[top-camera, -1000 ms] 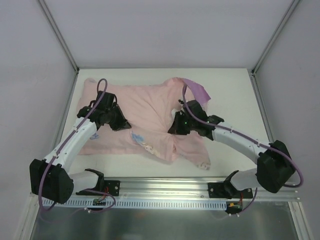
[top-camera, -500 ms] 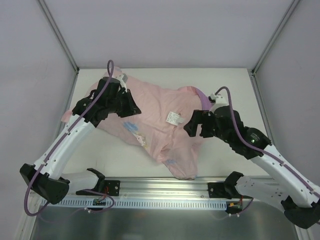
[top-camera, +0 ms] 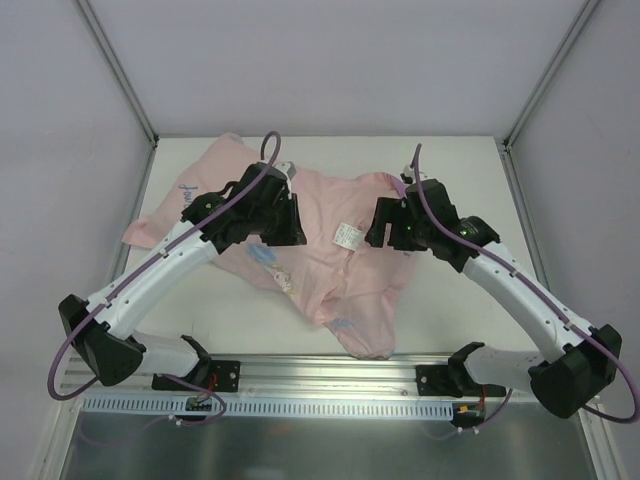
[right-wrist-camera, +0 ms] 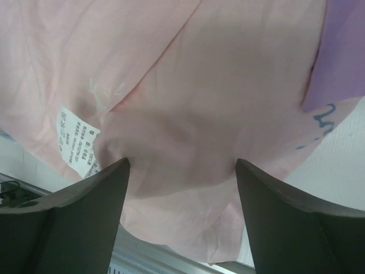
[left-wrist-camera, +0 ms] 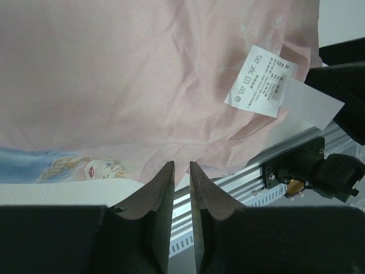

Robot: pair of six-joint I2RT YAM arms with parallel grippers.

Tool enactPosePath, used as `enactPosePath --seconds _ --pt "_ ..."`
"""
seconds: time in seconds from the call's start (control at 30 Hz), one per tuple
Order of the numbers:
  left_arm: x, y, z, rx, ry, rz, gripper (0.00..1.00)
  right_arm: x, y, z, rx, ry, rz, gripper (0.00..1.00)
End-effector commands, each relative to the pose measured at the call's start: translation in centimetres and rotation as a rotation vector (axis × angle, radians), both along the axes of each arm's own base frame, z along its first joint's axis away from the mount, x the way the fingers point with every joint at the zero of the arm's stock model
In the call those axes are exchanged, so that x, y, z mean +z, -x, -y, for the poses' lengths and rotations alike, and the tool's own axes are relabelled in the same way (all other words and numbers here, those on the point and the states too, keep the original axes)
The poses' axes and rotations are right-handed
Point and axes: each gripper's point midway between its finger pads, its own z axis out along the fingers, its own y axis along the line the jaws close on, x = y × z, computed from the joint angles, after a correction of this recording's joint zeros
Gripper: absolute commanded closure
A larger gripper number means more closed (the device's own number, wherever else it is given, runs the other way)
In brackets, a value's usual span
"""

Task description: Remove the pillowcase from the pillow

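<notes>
**tabletop_tom:** We're looking at a white table (top-camera: 470, 180) boxed in by plain grey walls (top-camera: 330, 60), with an aluminium rail (top-camera: 330, 375) along the near edge. The pillowcase (top-camera: 330, 275) lies inside-out across the middle, pale pink, and its near tip almost reaches the rail.

**rigwatcher:** Yep, and compared with a second ago we see the cloth got dragged around. Its white label (top-camera: 347, 235) now faces up in the centre, and a corner spreads out on the left. The left gripper (left-wrist-camera: 181, 165) has moved a little right to just left of the label, its fingers only a sliver apart with nothing between them. The right gripper (right-wrist-camera: 182, 162) was pinched together back then; now its jaws gape wide over the fabric, right of the label.

**tabletop_tom:** We also spot a purple flap (right-wrist-camera: 342, 51) of the outside peeking out by the right gripper, and a cartoon face print (left-wrist-camera: 85, 168) near the left fingers. Both grippers cover bits of the cloth from above.
</notes>
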Motion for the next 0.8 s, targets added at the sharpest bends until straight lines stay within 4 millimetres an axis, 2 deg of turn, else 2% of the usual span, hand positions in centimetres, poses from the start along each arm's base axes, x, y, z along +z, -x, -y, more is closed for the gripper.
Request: enactPosePath --seconds 0.0,0.03,0.07,0.1,0.13,0.17,0.2,0.23,0.27,0.3,0.33,0.37,0.43,0.47,0.5,0.53,0.57,0.63,0.77 --pt "1.1 0.3 0.8 -0.022 -0.004 0.025 0.82 1.3 -1.0 -1.7 0.033 -0.071 0.041 0.23" --pt "0.8 0.3 1.1 -0.031 -0.013 0.020 0.81 0.5 -0.8 -1.5 0.031 -0.060 0.026 0.30" --pt "0.9 0.4 1.3 -0.040 -0.019 0.017 0.79 0.1 -0.7 -1.3 0.028 -0.051 0.023 0.47" --pt "0.9 0.4 1.4 -0.048 -0.025 0.017 0.75 -0.2 -0.7 -0.9 0.017 -0.039 0.022 0.58" --pt "0.8 0.7 1.8 -0.065 -0.033 0.014 0.73 0.1 -0.7 0.0 -0.011 -0.028 0.050 0.72" --pt "0.9 0.6 2.1 -0.071 -0.043 0.015 0.69 -0.8 -0.5 1.2 -0.047 -0.004 0.048 0.85" --pt "0.9 0.7 2.5 -0.085 -0.049 0.015 0.58 -0.9 -0.3 1.8 -0.057 -0.004 0.055 0.88" --pt "0.7 1.2 3.3 -0.115 -0.059 0.010 0.50 -0.1 0.3 2.6 -0.068 -0.021 0.085 0.91" --pt "0.6 1.0 3.5 -0.114 -0.082 0.024 0.40 -0.9 0.7 3.7 -0.091 -0.011 0.075 0.92" --pt "1.1 0.9 4.1 -0.127 -0.083 0.037 0.13 -1.2 1.2 4.4 -0.099 -0.006 0.067 0.92" --pt "0.4 1.0 5.1 -0.150 -0.104 0.025 0.08 -0.8 1.7 5.1 -0.114 -0.018 0.082 0.92" --pt "0.9 0.9 5.8 -0.164 -0.101 0.037 0.06 -1.9 2.5 5.6 -0.113 -0.009 0.056 0.95" --pt "-0.7 0.9 7.1 -0.194 -0.160 0.018 0.02 -2.6 3.2 6.2 -0.120 -0.009 0.045 0.99" --pt "-0.3 0.9 7.9 -0.201 -0.177 0.044 0.02 -3.2 3.9 6.5 -0.123 -0.009 0.037 0.99" --pt "-0.8 0.9 8.1 -0.207 -0.211 0.043 0.02 -3.5 4.2 6.6 -0.127 -0.012 0.033 0.99" --pt "-2.2 0.5 8.5 -0.206 -0.257 0.030 0.02 -3.7 4.5 6.6 -0.133 -0.022 0.030 0.99" --pt "-2.0 0.5 9.1 -0.213 -0.267 0.047 0.03 -3.6 4.8 6.6 -0.132 -0.037 0.035 0.99" --pt "-3.5 0.0 9.5 -0.210 -0.325 0.043 0.03 -4.1 5.3 6.7 -0.133 -0.049 0.025 0.99" --pt "-5.1 -0.7 10.5 -0.216 -0.377 0.045 0.07 -4.3 6.4 7.1 -0.128 -0.049 0.018 0.99"
